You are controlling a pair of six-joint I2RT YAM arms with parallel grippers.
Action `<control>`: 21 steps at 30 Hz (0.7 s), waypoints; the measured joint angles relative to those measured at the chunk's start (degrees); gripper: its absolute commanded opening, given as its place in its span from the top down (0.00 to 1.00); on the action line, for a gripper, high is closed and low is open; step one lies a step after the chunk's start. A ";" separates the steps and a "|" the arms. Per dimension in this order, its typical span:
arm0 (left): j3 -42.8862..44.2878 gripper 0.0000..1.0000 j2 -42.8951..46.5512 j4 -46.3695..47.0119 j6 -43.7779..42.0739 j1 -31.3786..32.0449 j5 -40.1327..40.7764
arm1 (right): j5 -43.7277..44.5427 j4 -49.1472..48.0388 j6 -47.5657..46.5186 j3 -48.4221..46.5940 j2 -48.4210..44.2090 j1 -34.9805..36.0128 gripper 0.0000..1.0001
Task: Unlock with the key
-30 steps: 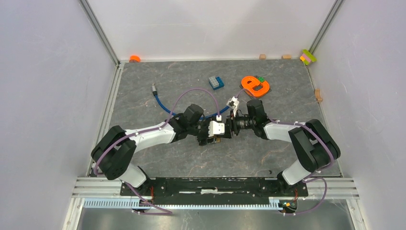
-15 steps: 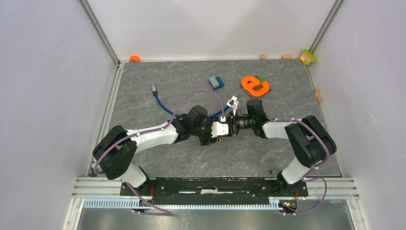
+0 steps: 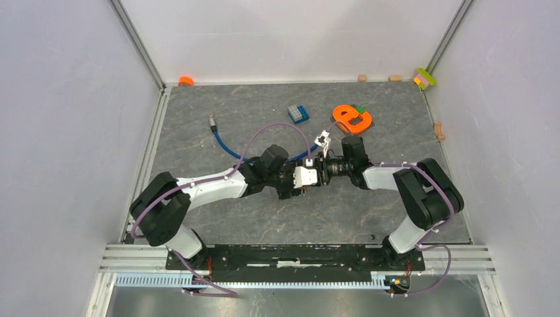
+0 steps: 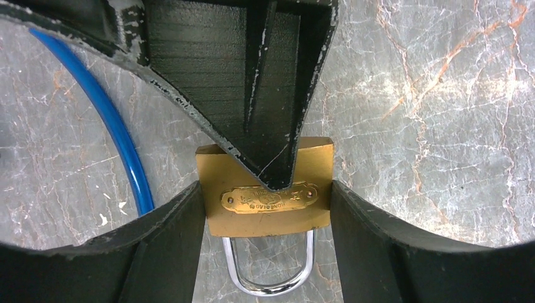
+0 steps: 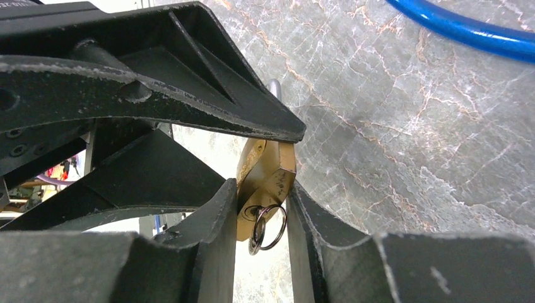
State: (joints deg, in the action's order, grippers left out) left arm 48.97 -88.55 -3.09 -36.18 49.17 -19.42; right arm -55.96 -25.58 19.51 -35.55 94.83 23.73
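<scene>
From above, the left gripper (image 3: 289, 181) and the right gripper (image 3: 317, 173) meet nose to nose at the centre of the grey table (image 3: 370, 218), and what lies between them is too small to read there. In the left wrist view the padlock (image 4: 265, 218) sits in the lower middle of the frame, its brass body clamped on both flanks by the left gripper's fingers (image 4: 170, 246). The chrome shackle (image 4: 268, 287) hangs below at the bottom edge with both legs running into the body, so I judge it locked. A blue cable (image 4: 113, 120) curves down the left side, and one right finger reaches in from the top. In the right wrist view the lock's key end is at centre, with the key (image 5: 255, 216) seated in it and its ring (image 5: 272, 228) dangling. The right fingers (image 5: 214, 252) stand close on either side, and I cannot tell whether they pinch the key or only brush the brass. To do this well, the right pads should take the flat head of the key, not the loose ring or the lock body. The turn should come from the wrist rolling about the key's own line, while the left clamp holds firm so the body cannot twist along.
</scene>
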 measured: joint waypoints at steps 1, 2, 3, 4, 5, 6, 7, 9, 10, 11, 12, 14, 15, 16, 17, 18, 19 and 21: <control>0.11 0.19 0.00 0.22 0.24 -0.02 -0.02 | -0.15 0.09 -0.04 0.00 -0.31 -0.26 1.00; 0.20 0.09 0.00 0.42 0.42 -0.04 -0.07 | -0.33 0.24 -0.24 0.00 -0.61 -0.55 1.00; 0.26 0.01 0.00 0.76 0.59 -0.22 -0.13 | -0.52 0.46 -0.55 0.00 -1.01 -0.85 1.00; 0.39 0.00 0.09 1.14 1.27 -0.48 -0.63 | -0.48 0.66 -1.84 0.00 -1.31 -1.03 1.00; 0.52 0.00 0.31 1.40 1.86 -0.72 -0.98 | -0.50 0.92 -3.39 0.00 -1.64 -1.38 1.00; 0.66 0.00 0.72 1.66 3.06 -1.36 -1.88 | -0.52 1.40 -4.79 0.00 -1.86 -1.62 1.00; 0.66 0.00 1.33 1.81 3.98 -2.21 -2.75 | -0.42 1.75 -6.69 0.00 -1.97 -1.84 1.00; 0.70 0.00 2.84 2.25 5.97 -4.57 -5.22 | -0.31 3.54 -8.85 0.00 -1.99 -2.47 1.00; 0.70 0.00 3.61 2.69 6.97 -6.01 -6.60 | -0.48 4.28 -9.66 0.00 -1.99 -2.62 1.00; 0.70 0.00 4.26 3.06 7.96 -7.30 -7.89 | -0.55 4.42 -10.38 0.00 -1.99 -2.69 1.00; 0.70 0.00 4.72 3.28 8.66 -8.20 -8.70 | -0.59 4.50 -10.93 0.00 -1.99 -2.75 1.00; 0.70 0.00 5.46 3.67 9.94 -10.12 -10.49 | -0.59 4.66 -11.78 0.00 -1.99 -2.84 1.00; 0.70 0.00 5.57 3.69 10.23 -10.54 -11.02 | -0.59 4.70 -12.20 0.00 -1.99 -2.86 1.00; 0.70 0.00 5.57 3.67 10.38 -10.75 -11.50 | -0.59 4.72 -12.50 0.00 -1.99 -2.86 1.00; 0.70 0.00 5.57 3.52 10.38 -10.80 -12.26 | -0.61 4.72 -12.90 0.00 -2.01 -2.86 1.00; 0.70 0.00 5.57 3.28 10.32 -10.80 -12.76 | -0.61 4.74 -13.16 0.00 -2.03 -2.86 1.00; 0.72 0.01 5.57 2.80 9.79 -10.80 -13.75 | -0.63 4.79 -13.46 0.00 -2.10 -2.86 1.00; 0.83 0.04 5.14 1.64 8.37 -10.80 -14.67 | -0.63 5.14 -13.90 0.00 -2.21 -2.91 1.00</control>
State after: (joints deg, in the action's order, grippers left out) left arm 49.80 -83.42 -1.45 -27.81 38.37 -34.09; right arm -56.60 -20.45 5.61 -35.55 92.62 20.82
